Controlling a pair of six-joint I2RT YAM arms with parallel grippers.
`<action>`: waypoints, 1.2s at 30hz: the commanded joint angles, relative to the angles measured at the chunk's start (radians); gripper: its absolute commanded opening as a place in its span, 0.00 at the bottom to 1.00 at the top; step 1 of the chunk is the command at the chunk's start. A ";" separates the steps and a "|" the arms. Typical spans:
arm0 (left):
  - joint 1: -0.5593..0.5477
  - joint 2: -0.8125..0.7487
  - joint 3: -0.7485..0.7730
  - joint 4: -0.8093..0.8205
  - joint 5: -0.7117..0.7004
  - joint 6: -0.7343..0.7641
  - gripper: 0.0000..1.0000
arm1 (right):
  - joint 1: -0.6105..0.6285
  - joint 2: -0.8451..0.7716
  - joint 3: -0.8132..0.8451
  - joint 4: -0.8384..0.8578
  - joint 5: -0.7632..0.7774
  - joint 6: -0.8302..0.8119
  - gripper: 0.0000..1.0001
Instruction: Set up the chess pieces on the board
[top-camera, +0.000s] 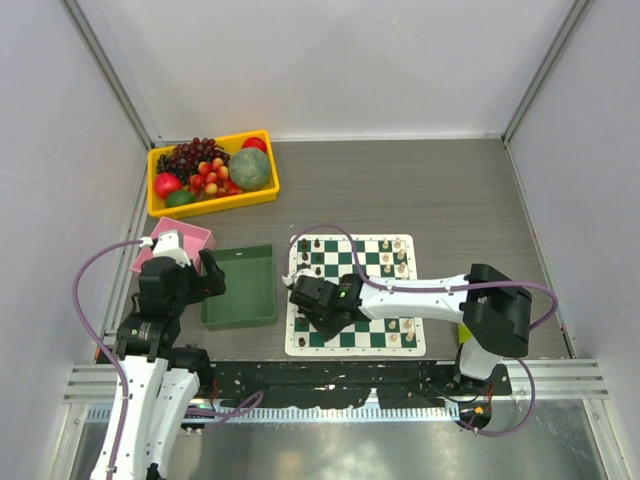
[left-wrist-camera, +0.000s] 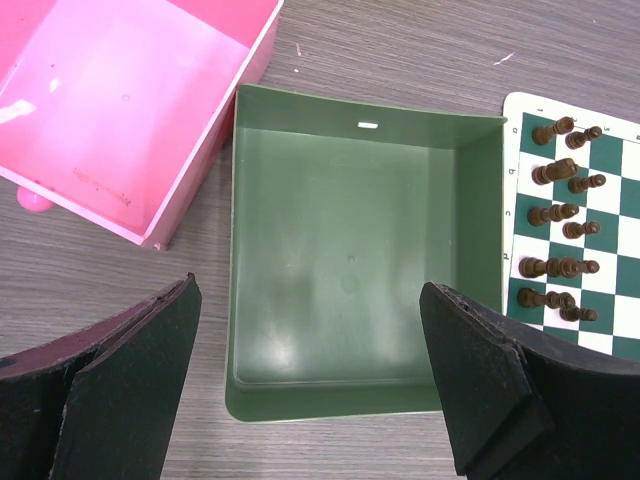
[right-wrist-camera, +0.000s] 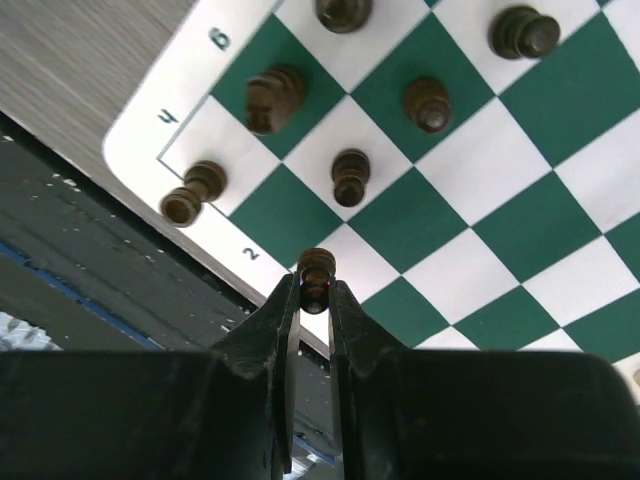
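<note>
The green-and-white board (top-camera: 352, 296) lies right of centre, also in the right wrist view (right-wrist-camera: 480, 180) and the left wrist view (left-wrist-camera: 600, 240). Dark pieces (left-wrist-camera: 555, 212) stand along its left side, cream pieces (top-camera: 400, 252) along its right side. My right gripper (right-wrist-camera: 316, 290) is shut on a dark brown piece (right-wrist-camera: 317, 270) above the board's near left corner, by the squares marked 2. Several dark pieces (right-wrist-camera: 349, 176) stand just beyond it. My left gripper (left-wrist-camera: 310, 380) is open and empty, above the left edge of the green tray (left-wrist-camera: 350, 260).
A pink box (top-camera: 176, 243) stands left of the green tray (top-camera: 240, 286). A yellow bin (top-camera: 212, 172) with grapes, cherries and other fruit is at the back left. White walls enclose the table. A black rail (top-camera: 330, 380) runs along the near edge.
</note>
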 joint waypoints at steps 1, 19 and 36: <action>0.003 0.000 0.004 0.027 0.007 -0.002 0.99 | 0.024 0.012 0.066 0.026 -0.003 -0.038 0.10; 0.003 -0.004 0.005 0.027 0.001 -0.004 0.99 | 0.044 0.088 0.098 0.033 -0.012 -0.065 0.10; 0.003 -0.001 0.004 0.026 -0.002 -0.004 0.99 | 0.046 0.072 0.087 0.042 -0.011 -0.071 0.25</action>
